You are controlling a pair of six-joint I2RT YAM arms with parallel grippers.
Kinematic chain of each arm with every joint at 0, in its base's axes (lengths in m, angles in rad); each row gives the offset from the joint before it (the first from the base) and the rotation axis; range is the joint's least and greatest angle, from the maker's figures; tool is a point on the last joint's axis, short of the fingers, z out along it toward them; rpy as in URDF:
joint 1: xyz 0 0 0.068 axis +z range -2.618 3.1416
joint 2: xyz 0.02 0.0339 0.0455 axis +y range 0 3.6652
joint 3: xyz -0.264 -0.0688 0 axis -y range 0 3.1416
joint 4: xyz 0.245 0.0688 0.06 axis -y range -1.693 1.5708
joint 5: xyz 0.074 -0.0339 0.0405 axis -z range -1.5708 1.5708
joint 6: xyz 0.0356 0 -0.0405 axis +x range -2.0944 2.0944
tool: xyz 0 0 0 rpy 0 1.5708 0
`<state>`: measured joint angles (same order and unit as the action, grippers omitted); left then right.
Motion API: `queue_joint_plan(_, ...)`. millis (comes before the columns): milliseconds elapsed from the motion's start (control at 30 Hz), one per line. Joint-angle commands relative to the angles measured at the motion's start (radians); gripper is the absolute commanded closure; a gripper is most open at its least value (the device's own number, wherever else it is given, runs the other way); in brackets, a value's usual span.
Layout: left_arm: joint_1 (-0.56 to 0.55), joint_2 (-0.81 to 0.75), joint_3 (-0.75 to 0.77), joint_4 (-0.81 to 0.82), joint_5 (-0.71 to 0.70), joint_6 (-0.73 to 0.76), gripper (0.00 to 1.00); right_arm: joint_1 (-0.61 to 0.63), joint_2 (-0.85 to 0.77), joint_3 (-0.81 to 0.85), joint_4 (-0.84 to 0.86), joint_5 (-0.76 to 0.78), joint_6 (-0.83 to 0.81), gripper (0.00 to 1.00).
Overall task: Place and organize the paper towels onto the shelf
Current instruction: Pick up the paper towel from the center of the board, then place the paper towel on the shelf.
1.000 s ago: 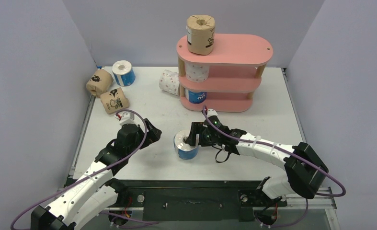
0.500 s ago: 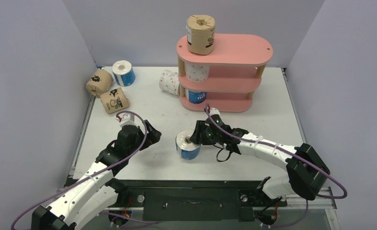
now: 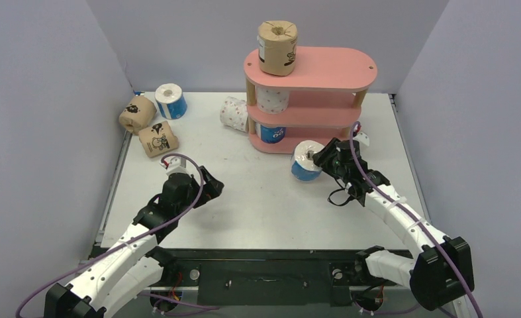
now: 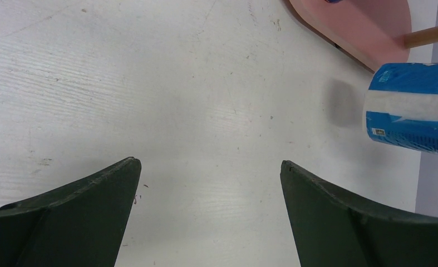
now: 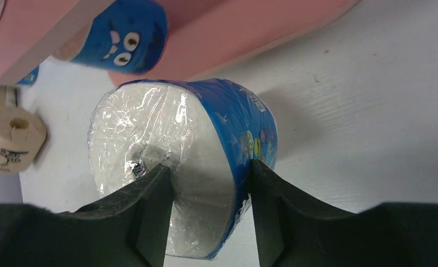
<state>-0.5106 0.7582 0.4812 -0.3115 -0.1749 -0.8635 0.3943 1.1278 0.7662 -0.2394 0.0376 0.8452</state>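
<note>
My right gripper (image 3: 320, 159) is shut on a blue paper towel roll (image 3: 305, 160), one finger on its white end by the core and the other on the blue wrap (image 5: 244, 128). The roll hangs tilted just in front of the pink shelf's (image 3: 324, 69) bottom board. The shelf bears a brown roll (image 3: 277, 48) on top, a white dotted roll (image 3: 272, 99) in the middle and a blue roll (image 3: 271, 134) at the bottom, all at its left end. My left gripper (image 3: 211, 187) is open over bare table, nothing between its fingers (image 4: 88, 206).
Another dotted roll (image 3: 233, 113) lies on the table against the shelf's left side. A blue roll (image 3: 170, 101) and two brown rolls (image 3: 137, 113) (image 3: 158, 138) sit at the back left, near the wall. Walls close in the table on three sides.
My right gripper closed on the blue roll at the table's middle and carried it right and back to the shelf's front. The left arm has not moved.
</note>
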Motion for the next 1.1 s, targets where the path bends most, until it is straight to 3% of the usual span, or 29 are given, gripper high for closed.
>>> queue_joint_plan(0,0.006,0.009,-0.002,0.060,0.023,-0.018,0.04,-0.040,-0.001,-0.008,0.086,0.094,0.110,0.68)
queue_joint_plan(433,0.007,-0.003,-0.009,0.074,0.048,-0.036,0.04,-0.084,0.142,0.059,0.183,0.239,0.242,0.72)
queue_joint_plan(1067,0.007,0.001,-0.017,0.076,0.049,-0.042,0.03,-0.114,0.329,0.193,0.231,0.218,0.261,0.73)
